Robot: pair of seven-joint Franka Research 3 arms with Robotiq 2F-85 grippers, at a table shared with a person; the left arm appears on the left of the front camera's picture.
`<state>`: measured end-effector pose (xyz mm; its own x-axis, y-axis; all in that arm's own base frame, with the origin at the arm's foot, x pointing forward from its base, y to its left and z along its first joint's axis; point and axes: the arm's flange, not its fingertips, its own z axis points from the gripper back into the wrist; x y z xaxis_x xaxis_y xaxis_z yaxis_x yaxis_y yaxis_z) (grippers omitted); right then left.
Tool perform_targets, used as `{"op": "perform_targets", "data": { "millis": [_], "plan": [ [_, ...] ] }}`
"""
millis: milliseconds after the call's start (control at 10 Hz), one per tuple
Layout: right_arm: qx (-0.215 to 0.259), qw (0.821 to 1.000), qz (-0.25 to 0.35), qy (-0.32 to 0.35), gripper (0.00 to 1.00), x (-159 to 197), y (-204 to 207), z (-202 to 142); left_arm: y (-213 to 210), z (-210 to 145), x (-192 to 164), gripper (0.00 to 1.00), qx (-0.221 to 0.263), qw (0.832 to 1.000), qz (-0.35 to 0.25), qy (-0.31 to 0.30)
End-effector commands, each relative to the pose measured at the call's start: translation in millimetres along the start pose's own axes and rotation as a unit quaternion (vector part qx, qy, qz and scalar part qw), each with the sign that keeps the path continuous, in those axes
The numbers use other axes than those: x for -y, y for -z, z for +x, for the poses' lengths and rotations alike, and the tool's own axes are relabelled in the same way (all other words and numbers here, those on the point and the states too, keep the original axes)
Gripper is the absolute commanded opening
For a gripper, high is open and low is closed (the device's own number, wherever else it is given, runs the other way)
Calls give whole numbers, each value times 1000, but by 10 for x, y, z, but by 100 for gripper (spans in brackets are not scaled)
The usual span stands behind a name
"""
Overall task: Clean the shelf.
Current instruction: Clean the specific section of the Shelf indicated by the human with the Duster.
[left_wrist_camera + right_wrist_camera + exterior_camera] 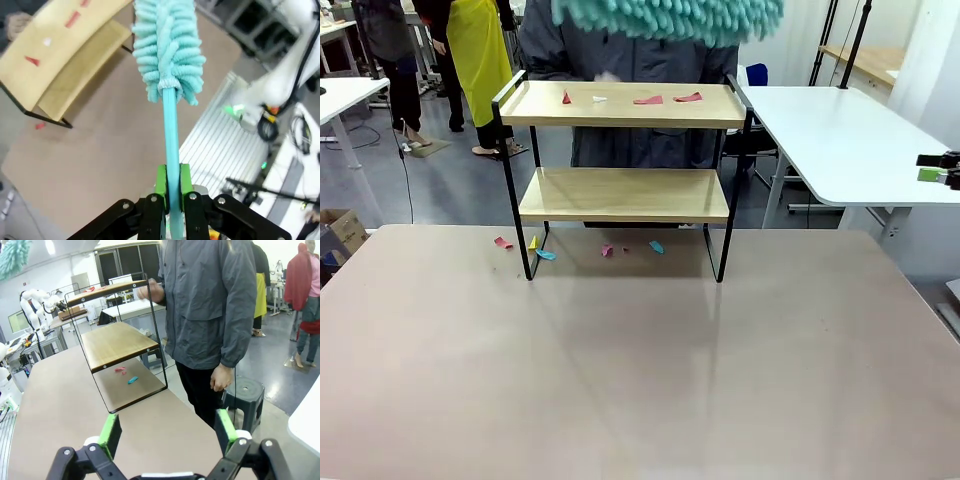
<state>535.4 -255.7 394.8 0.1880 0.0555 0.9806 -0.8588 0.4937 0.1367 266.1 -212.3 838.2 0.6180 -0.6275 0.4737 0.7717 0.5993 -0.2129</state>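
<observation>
The shelf (625, 195) stands at the table's far middle, with two wooden boards in a black frame. Red, pink and white paper scraps (647, 100) lie on its top board. In the left wrist view my left gripper (171, 175) is shut on the teal handle of a fluffy teal duster (167, 50), held high over the shelf (65, 45). The duster head (665, 18) shows at the top edge of the front view. My right gripper (167, 432) is open and empty, off to the right (940, 170) and well away from the shelf (117, 342).
A person in a grey jacket (210, 300) stands behind the shelf with a hand (148, 290) on its top board. Small coloured scraps (546, 255) lie on the table under the shelf. A white table (840, 135) stands at the right.
</observation>
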Motion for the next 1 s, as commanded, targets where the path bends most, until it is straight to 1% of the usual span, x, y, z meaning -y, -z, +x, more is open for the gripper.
{"op": "perform_targets", "data": {
  "millis": [0,300,400,500,600,700,800,900],
  "plan": [
    [-2,1000,0,0,100,-6,11,25,144,459,253,13,8,995,53,-89],
    [-2,1000,0,0,100,-6,11,25,505,935,545,13,53,979,105,-164],
    [-2,1000,0,0,100,-6,11,25,599,1060,595,13,76,972,126,-183],
    [-2,1000,0,0,100,-6,11,25,700,1139,637,13,91,967,148,-186],
    [-2,1000,0,0,100,-6,11,25,805,1171,619,13,82,966,149,-194],
    [-2,1000,0,0,100,-6,11,25,886,1108,558,13,34,966,155,-204],
    [-2,1000,0,0,100,-6,11,25,805,1084,599,13,81,971,130,-183],
    [-2,1000,0,0,100,-6,11,25,805,1084,599,13,81,971,130,-183]
  ]
}}
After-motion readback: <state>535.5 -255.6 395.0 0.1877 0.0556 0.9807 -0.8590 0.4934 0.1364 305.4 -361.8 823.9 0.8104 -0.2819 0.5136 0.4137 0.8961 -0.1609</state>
